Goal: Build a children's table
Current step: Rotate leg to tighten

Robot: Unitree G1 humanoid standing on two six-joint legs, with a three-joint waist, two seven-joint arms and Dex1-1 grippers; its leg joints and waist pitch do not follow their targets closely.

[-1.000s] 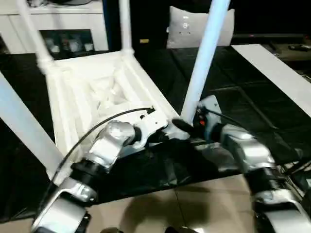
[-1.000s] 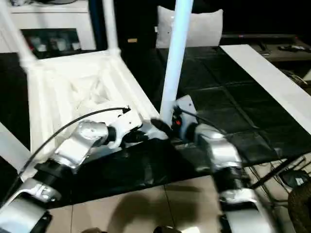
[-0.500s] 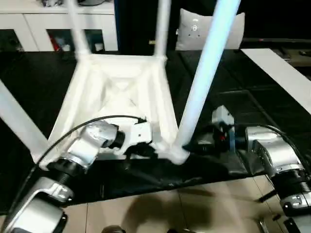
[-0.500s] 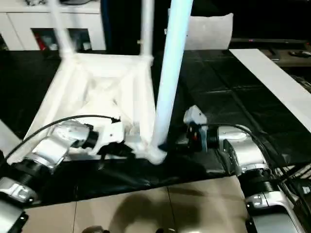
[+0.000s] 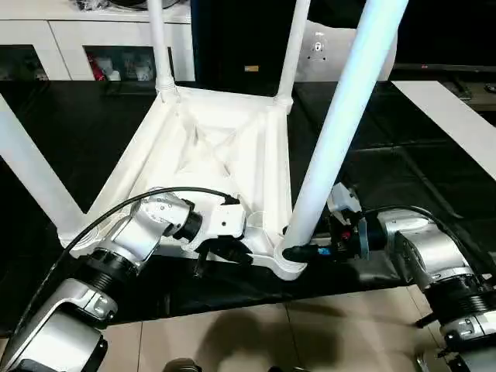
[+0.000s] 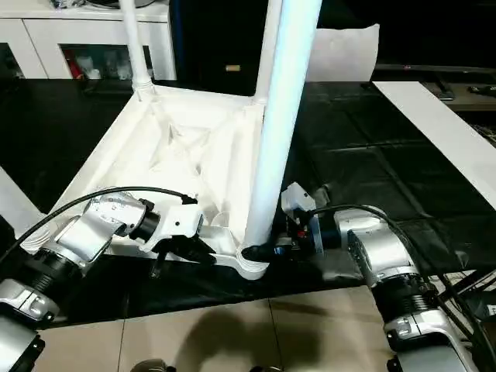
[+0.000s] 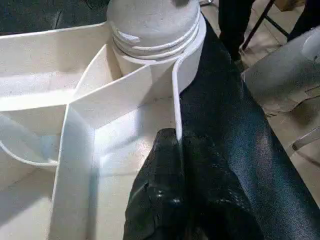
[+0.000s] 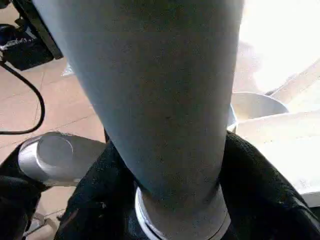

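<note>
The children's table [image 5: 221, 143] lies upside down on a black surface, ribbed underside up, with its white legs rising from the corner sockets. My left gripper [image 5: 225, 249] is shut on the thin near rim of the table top [image 7: 176, 100], one black finger on each side of it. The near right leg [image 5: 341, 132] stands in its socket [image 5: 288, 263]. My right gripper [image 5: 296, 252] wraps the base of that leg, and its black fingers [image 8: 260, 185] press against both sides of it. The other legs [image 5: 159, 46] stand upright at the far corners and at the near left.
A white cabinet with glass doors [image 5: 46, 46] stands at the back left and a white cushion [image 6: 349, 50] behind the table. A white board [image 5: 457, 116] lies on the right. The black surface ends just before my arms, with tiled floor [image 5: 310, 333] below.
The head view has swung, so the whole picture has shifted. My right gripper has closed in around the base of the near right leg. The left gripper keeps its hold on the rim.
</note>
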